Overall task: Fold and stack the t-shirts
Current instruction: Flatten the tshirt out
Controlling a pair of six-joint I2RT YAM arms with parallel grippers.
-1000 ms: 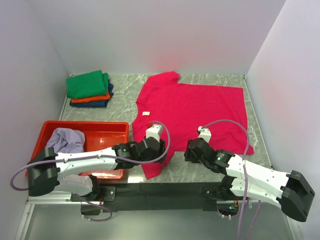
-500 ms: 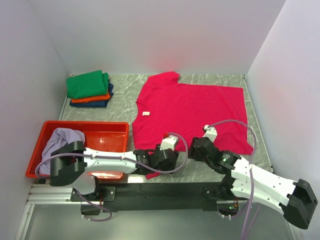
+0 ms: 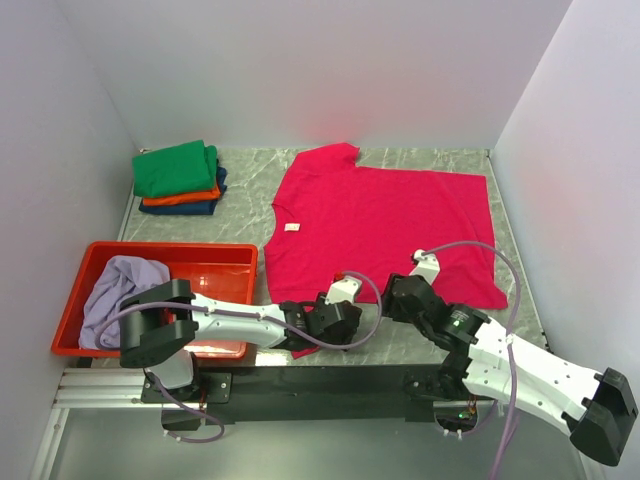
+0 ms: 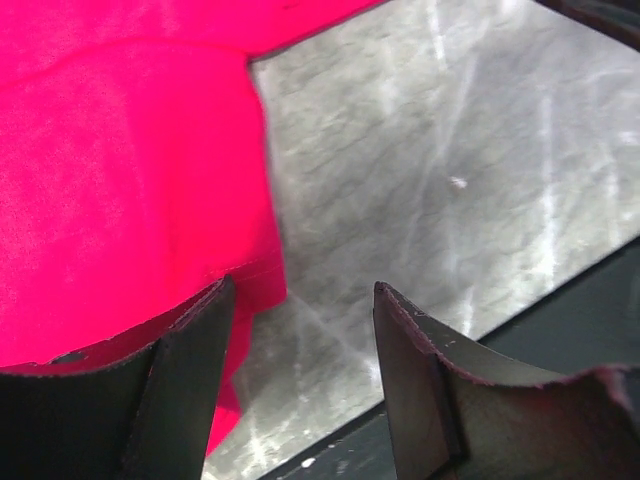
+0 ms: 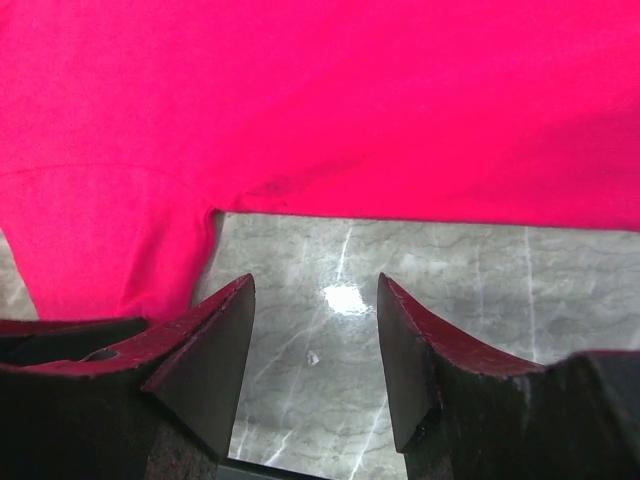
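The crimson-pink t-shirt [image 3: 380, 225] lies spread flat on the marble table. My left gripper [image 3: 333, 322] is open and low at the shirt's near sleeve. In the left wrist view [image 4: 300, 330] the sleeve hem [image 4: 255, 270] lies against its left finger, with nothing held. My right gripper [image 3: 402, 298] is open just off the shirt's near hem. In the right wrist view [image 5: 315, 330] it is over bare table, with the shirt [image 5: 350, 100] ahead of it. Folded green [image 3: 176, 168], orange [image 3: 180, 197] and dark blue [image 3: 185, 209] shirts are stacked at the back left. The pale lavender shirt [image 3: 122, 285] lies crumpled in the tray.
The red plastic tray [image 3: 215, 250] stands at the near left beside my left arm. The table's dark near edge [image 4: 570, 300] is close under both grippers. White walls enclose the table on three sides.
My left gripper has moved right and toward the near edge, down to the near sleeve's hem. My right gripper has shifted slightly right. The shirt has not visibly moved.
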